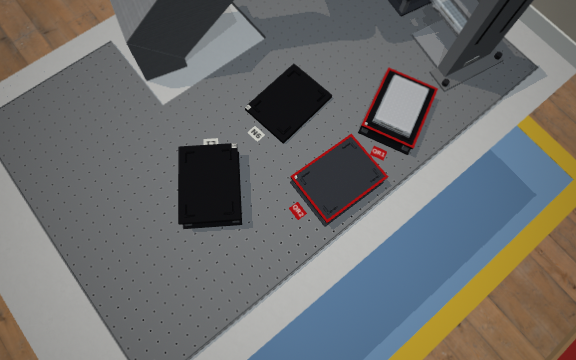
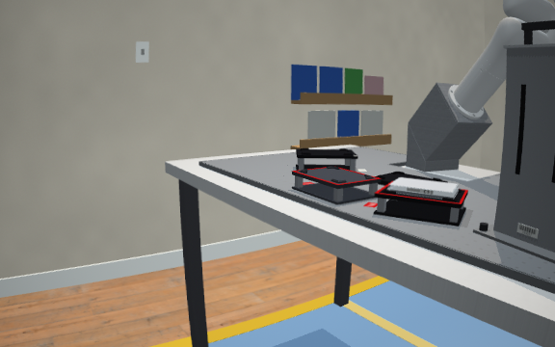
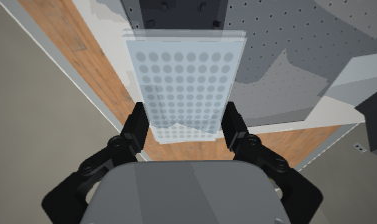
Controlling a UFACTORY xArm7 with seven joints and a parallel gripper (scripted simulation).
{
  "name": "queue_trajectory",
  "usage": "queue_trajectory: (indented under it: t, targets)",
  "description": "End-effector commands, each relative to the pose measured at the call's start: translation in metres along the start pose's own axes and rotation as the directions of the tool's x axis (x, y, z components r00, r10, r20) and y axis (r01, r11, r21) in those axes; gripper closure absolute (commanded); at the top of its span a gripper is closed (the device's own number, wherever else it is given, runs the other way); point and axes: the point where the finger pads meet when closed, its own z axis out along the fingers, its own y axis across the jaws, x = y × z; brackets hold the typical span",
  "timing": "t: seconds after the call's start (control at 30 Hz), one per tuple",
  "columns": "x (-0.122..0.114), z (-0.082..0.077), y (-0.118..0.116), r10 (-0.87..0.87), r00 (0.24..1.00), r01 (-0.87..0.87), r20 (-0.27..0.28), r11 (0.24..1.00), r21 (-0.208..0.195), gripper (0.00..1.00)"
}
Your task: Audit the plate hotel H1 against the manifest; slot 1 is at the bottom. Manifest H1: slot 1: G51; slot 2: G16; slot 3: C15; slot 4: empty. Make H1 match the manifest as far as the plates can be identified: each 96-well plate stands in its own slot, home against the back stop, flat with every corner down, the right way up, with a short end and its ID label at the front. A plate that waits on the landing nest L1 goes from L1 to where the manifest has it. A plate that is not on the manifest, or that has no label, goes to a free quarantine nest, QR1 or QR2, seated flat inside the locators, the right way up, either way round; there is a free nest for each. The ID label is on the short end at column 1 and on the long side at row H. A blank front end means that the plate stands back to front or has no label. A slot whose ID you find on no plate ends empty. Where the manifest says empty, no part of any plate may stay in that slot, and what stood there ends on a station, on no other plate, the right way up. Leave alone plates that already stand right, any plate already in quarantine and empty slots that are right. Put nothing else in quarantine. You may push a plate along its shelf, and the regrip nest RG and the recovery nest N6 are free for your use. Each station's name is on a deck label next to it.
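Observation:
My gripper point(image 3: 185, 111) is shut on a clear 96-well plate point(image 3: 186, 82), its two black fingers on the plate's long sides; the wells face the wrist camera. The plate hangs in the air over the deck and the floor edge. No label on it shows from here. The gripper does not show in either the top or the exterior view. The plate hotel H1 point(image 1: 478, 35) point(image 2: 538, 145) stands at the deck's corner as a grey tower; its slots are hidden. A white plate point(image 1: 402, 105) point(image 2: 422, 187) lies flat in the red-rimmed nest QR1 point(image 1: 422, 116) point(image 2: 417, 210). The red-rimmed nest QR2 point(image 1: 340, 177) point(image 2: 328, 174) holds nothing.
The black nest N6 point(image 1: 288, 102) holds nothing. Another black nest point(image 1: 209, 185) point(image 2: 326, 154) stands further left with no plate on it. The robot's grey base point(image 1: 178, 35) point(image 2: 443, 127) rises at the back of the deck.

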Motion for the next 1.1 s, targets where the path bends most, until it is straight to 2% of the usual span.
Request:
queue_trajectory:
  t: [0.0, 1.07]
  targets:
    - [0.000, 0.005, -0.002, 0.000, 1.000, 0.000, -0.001, 1.000, 0.004, 1.00]
    - [0.000, 0.053, -0.002, 0.000, 1.000, 0.000, -0.001, 1.000, 0.004, 1.00]
